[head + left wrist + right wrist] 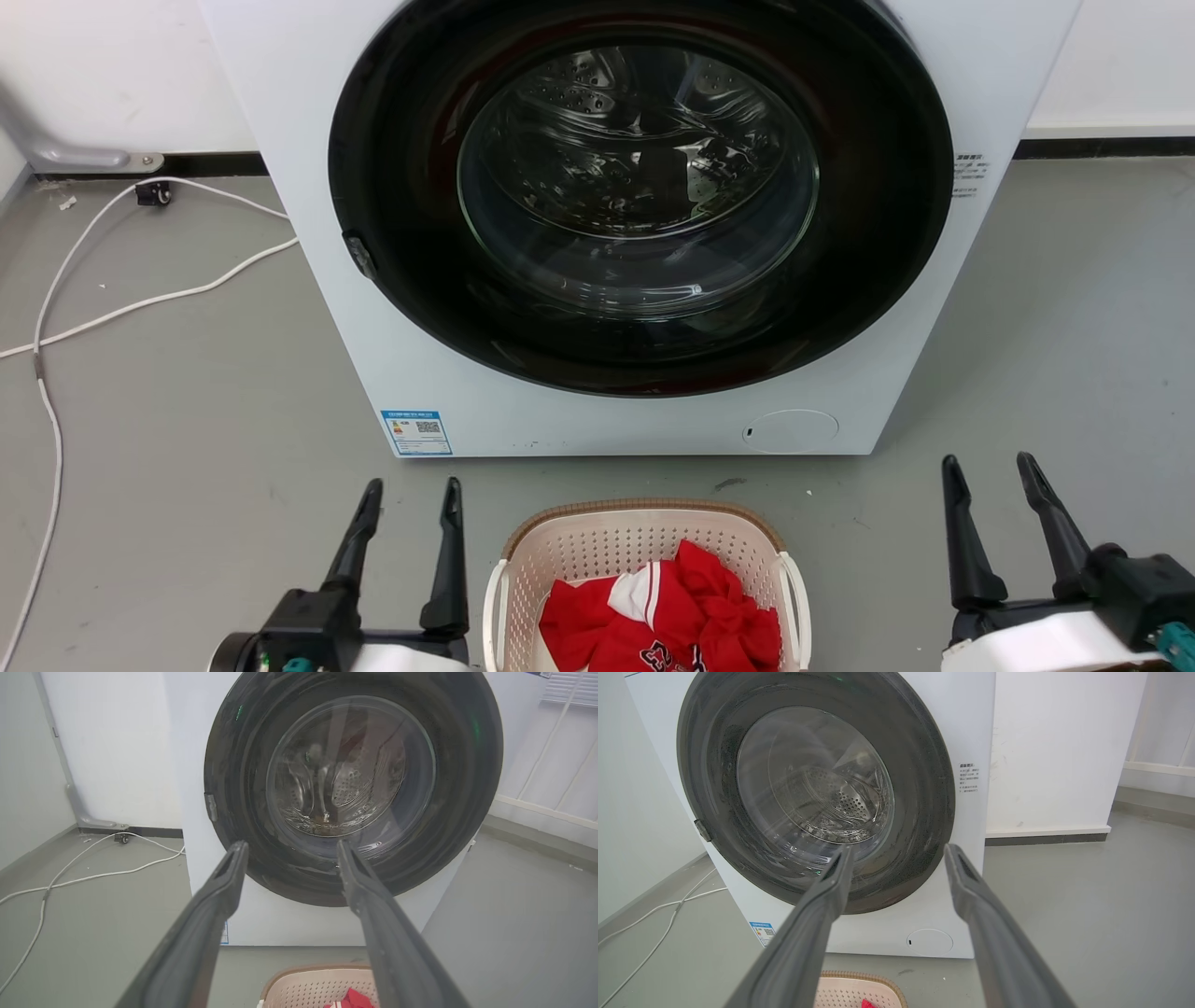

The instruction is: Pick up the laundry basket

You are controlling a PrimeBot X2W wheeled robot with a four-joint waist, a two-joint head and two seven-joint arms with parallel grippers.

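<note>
**A:** How did the left gripper (pixel 414 485) stand?

**B:** Its two dark fingers were parted with nothing between them. It hung just beside the left side of the laundry basket (pixel 644 507) and was not touching it.

**A:** And the right gripper (pixel 989 460)?

**B:** That one was spread as well, and empty. It was farther out, well apart from the basket's right handle, with bare floor (pixel 868 560) between them. Both pairs of fingers pointed toward the washing machine (pixel 597 425).

**A:** Where was the basket itself?

**B:** It sat on the grey floor between the two grippers, close to the front of the machine, with a narrow strip of floor between them. Its brown rim faced upward and a white handle showed on each side. A crumpled red garment (pixel 672 607) with white trim lay inside it.

**A:** What lay beyond that?

**B:** The machine's round dark door (pixel 373 140) was shut, and the steel drum showed through the glass. A blue label (pixel 416 432) was stuck on the machine's lower left corner. A white cable (pixel 140 303) trailed over the floor on the left, running back to the wall.
</note>
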